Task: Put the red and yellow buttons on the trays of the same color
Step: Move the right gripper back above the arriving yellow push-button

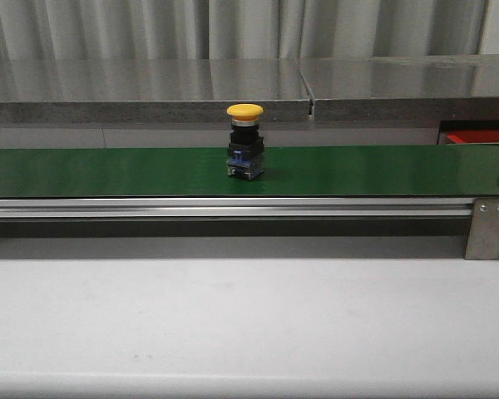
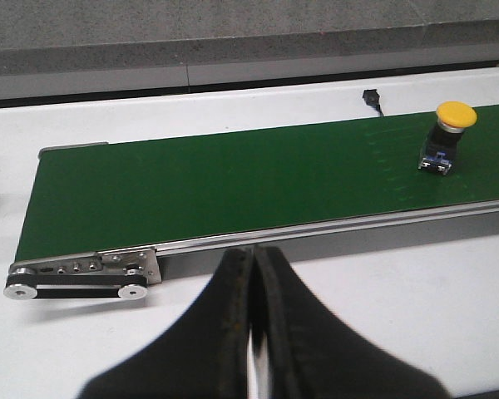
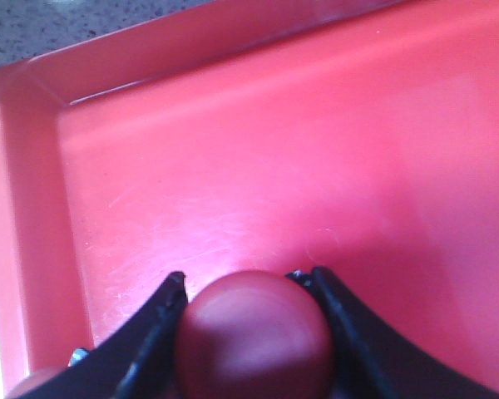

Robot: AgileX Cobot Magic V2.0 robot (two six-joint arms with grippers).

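Right gripper (image 3: 251, 287) clamped on red button (image 3: 254, 332), fingers (image 3: 154, 320) on either side of its domed cap, over floor of red tray (image 3: 274, 150). Whether button base already touches tray floor: can't tell from right wrist view. Second reddish rounded thing at frame corner, too cropped to ID.

Left gripper (image 2: 253, 274) closed, fingertips (image 2: 233, 274) pressed together w/ nothing btwn them, hanging above white table (image 2: 416, 291) just beside near edge of green conveyor belt (image 2: 216, 183).

Yellow button (image 1: 244, 141) upright on belt, roughly mid-belt in front view, yellow cap on top of black/blue body; well apart from left gripper, untouched. Neither arm visible in front view. Corner of red tray (image 1: 478, 136) showing at far right behind belt end.

Progress est.: red half nearly done, only release into red tray left. Yellow half not started: needs pick off belt + drop in yellow tray. Yellow tray not in any view, location unknown. Probably left arm's job given belt in its sight.
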